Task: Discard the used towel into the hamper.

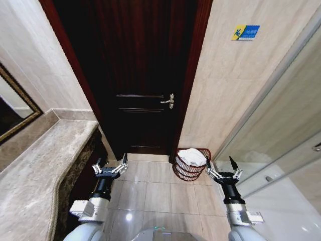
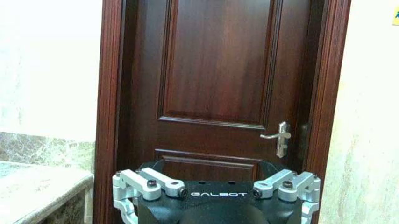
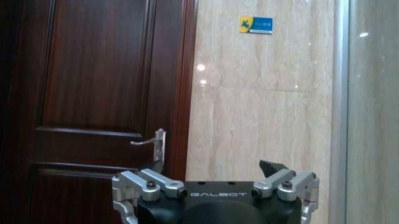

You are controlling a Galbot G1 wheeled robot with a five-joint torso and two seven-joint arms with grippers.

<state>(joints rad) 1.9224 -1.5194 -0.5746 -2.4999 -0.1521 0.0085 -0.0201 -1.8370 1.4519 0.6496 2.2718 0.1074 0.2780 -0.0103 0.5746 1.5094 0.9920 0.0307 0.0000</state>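
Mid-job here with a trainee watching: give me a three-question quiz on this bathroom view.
1. True or false: the small round dark-red wire hamper already holds a white folded towel.
2. Which gripper is nearer the hamper: (a) left gripper, (b) right gripper?
3. What stands directly behind the hamper's left side?

Key: 1 true. 2 b; both grippers are open and empty. 3 The dark wooden door with a silver lever handle.

towel point(image 1: 192, 156) in hamper point(image 1: 190, 171) | hamper right of door point(image 1: 143, 75) | counter point(image 1: 40, 170) left
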